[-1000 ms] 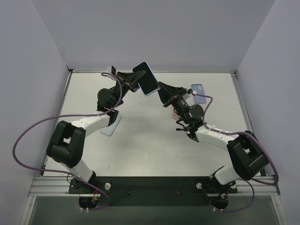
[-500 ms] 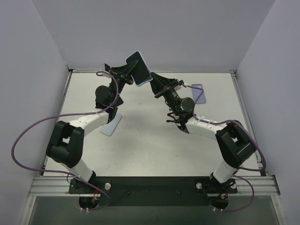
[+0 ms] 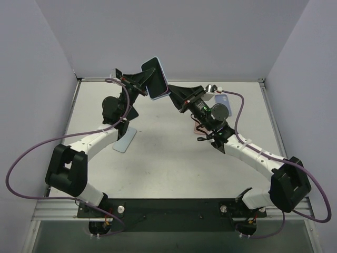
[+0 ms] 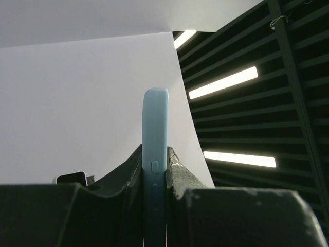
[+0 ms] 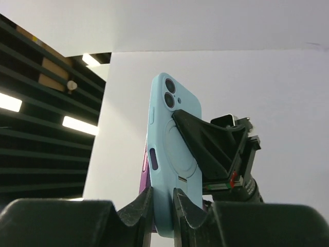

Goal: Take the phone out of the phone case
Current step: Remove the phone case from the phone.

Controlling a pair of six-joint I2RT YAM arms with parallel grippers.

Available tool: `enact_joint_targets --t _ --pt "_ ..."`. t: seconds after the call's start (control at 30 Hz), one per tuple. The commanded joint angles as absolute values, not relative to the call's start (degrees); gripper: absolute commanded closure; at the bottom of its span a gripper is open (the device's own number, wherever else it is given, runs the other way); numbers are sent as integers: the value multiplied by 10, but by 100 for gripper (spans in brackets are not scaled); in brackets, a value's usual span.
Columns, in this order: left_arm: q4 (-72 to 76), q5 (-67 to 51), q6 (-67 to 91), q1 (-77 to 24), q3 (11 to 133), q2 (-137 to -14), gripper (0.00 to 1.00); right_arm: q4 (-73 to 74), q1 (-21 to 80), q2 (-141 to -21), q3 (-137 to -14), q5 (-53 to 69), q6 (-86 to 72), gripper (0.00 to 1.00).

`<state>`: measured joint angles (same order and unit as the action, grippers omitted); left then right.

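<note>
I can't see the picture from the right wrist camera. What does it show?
A light blue phone case stands upright, its back with two camera lenses facing us, pinched at its bottom edge by the right hand. The black left hand grips it higher up, and a white wall is behind.

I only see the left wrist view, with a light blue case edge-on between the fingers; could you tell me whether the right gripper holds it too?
Observer: Yes; the right wrist view shows the right gripper clamped on the phone case at its lower end.
Operator: Which face does that camera see?
Observer: The back: two camera lenses, with one finger of the left gripper pressed on it.
Operator: Is it off the table?
Observer: Yes; the top view shows it held above the table near the far edge.
</note>
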<state>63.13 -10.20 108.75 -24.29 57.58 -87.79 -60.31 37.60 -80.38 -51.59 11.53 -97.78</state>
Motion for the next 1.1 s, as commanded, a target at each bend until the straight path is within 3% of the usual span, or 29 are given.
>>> enact_joint_targets --t 0.0,0.37,0.43,0.47,0.63,0.67,0.77,0.87,1.07 --pt "808 -172 1128 -302 615 -811 100 -230 408 -851 -480 159 -836 100" --pt "741 -202 1092 -326 580 -781 100 -208 412 -896 -497 177 -740 99" --pt "698 -214 1073 -333 574 -779 100 -209 408 -910 -515 200 -727 88" --pt "692 -216 1066 -336 570 -775 100 -221 406 -911 -519 208 -725 77" --pt "703 -222 1062 -340 542 -778 100 -315 385 -943 -534 296 -751 65" --pt "703 -227 1063 -336 539 -779 100 -394 383 -950 -533 339 -763 61" --pt "688 -242 1063 -332 541 -780 100 -491 374 -974 -539 379 -805 61" --pt "676 -244 1048 -332 541 -775 100 -491 375 -976 -557 395 -802 66" --pt "680 -247 1050 -329 526 -779 100 -492 375 -988 -594 408 -809 66"
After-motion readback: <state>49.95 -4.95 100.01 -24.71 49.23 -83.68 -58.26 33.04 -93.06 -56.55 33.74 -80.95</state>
